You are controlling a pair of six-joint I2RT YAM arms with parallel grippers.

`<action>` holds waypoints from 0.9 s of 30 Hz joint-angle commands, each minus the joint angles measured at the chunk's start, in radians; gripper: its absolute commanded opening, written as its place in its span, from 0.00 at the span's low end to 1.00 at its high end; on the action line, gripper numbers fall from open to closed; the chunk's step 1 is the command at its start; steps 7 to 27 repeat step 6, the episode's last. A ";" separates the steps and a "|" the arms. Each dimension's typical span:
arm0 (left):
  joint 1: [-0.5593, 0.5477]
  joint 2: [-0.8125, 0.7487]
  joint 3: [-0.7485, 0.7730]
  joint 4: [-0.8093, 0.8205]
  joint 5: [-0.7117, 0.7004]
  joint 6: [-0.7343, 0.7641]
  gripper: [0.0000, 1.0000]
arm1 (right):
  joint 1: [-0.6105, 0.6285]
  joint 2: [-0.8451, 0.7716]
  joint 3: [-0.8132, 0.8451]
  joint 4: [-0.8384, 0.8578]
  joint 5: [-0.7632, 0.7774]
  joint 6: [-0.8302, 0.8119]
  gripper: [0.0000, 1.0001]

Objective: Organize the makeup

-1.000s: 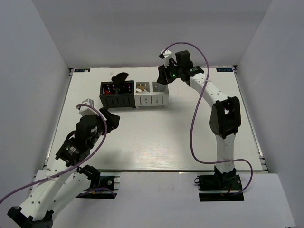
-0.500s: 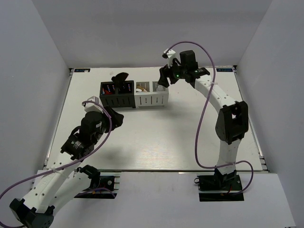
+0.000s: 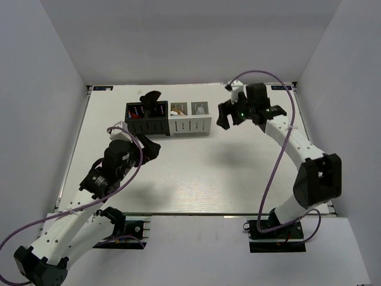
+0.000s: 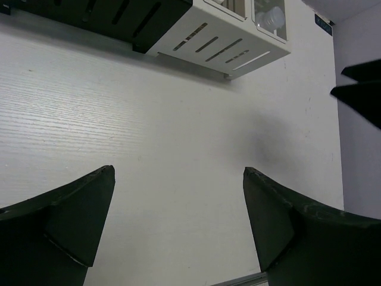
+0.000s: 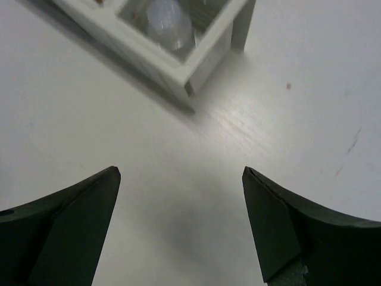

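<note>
The makeup sits in two joined boxes at the back of the table. Black brushes stick up from the black box, with red pencils beside them. In the white box lie an orange tube and a pale rounded item, which shows as a clear bottle in the left wrist view and in the corner compartment in the right wrist view. My left gripper hangs open in front of the black box, empty. My right gripper is open and empty, just right of the white box.
Bare white table spreads in front of the boxes. Grey walls close in the table at the back and both sides. The right arm's purple cable loops over the right half.
My right gripper has pulled back from the white box's right compartment toward the right and opened wider. My left gripper has edged to the right and opened wider.
</note>
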 commanded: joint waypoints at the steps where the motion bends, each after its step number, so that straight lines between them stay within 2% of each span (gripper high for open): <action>1: -0.002 0.001 -0.017 0.044 0.037 -0.003 0.98 | -0.010 -0.119 -0.129 0.017 0.071 0.025 0.89; 6: -0.002 0.018 -0.017 0.059 0.059 0.005 0.98 | -0.019 -0.269 -0.274 0.109 0.049 0.038 0.89; 27: -0.002 0.018 -0.017 0.059 0.059 0.005 0.98 | -0.019 -0.269 -0.274 0.109 0.049 0.038 0.89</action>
